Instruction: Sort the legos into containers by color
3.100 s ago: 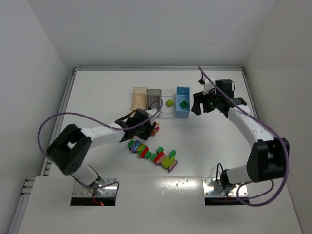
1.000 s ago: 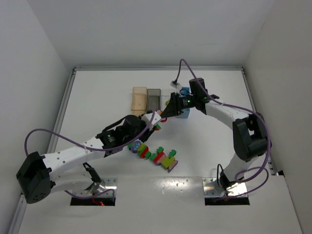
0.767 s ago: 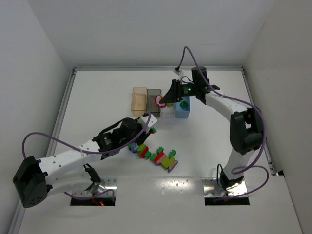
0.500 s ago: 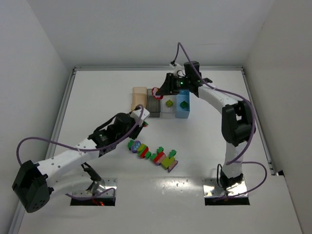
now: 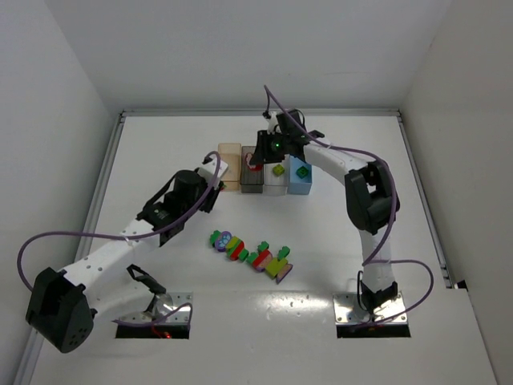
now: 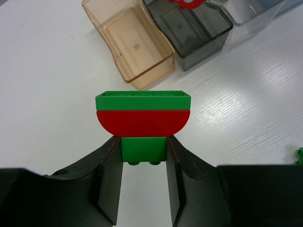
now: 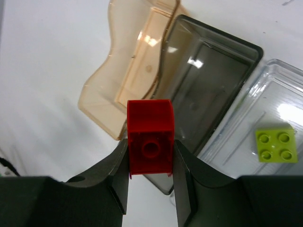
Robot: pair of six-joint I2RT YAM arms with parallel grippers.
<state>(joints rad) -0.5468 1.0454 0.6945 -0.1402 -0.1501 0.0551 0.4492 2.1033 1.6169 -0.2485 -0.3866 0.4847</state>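
My left gripper (image 6: 143,150) is shut on a joined cluster (image 6: 143,118) of green, red and green legos, held above the table just short of the tan container (image 6: 128,40). My right gripper (image 7: 150,147) is shut on a single red brick (image 7: 150,132), hanging over the near end of the dark grey container (image 7: 210,80). The clear container (image 7: 255,101) holds a lime brick (image 7: 277,145). The light blue container (image 5: 300,183) holds a green brick (image 5: 303,171). A row of mixed-colour legos (image 5: 250,255) lies mid-table.
The four containers stand side by side at the back centre of the table, tan (image 5: 229,167) leftmost. Both grippers, left (image 5: 213,167) and right (image 5: 256,160), are close together there. Purple cables loop off both arms.
My right gripper moved left from near the blue container, closed on the red brick and carried it to over the dark grey one. My left gripper drew the cluster left and back toward the tan container.
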